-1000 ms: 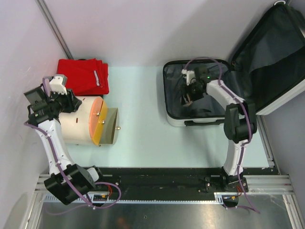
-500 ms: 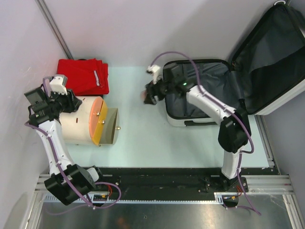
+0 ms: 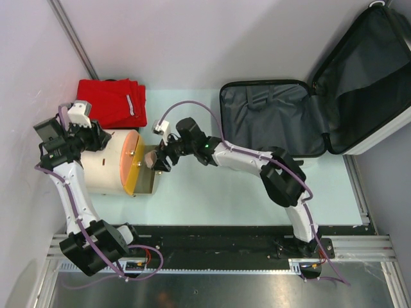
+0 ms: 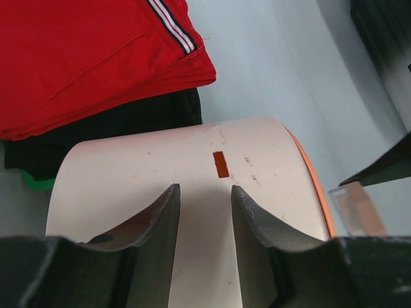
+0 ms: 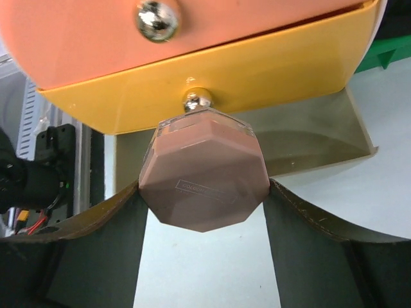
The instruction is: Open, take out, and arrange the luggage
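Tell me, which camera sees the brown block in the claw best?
The right wrist camera. The brown block sits big in the middle, squeezed by the right gripper. The top camera shows it tiny, by the yellow drawer. The left wrist camera catches maybe a sliver.

The luggage (image 3: 270,125), a hard-shell suitcase, lies open at the far right of the table (image 3: 192,186). Its lower shell rests flat, showing dark grey fabric lining inside a black rim. Its lid tilts up and away to the right, with a white outer edge.
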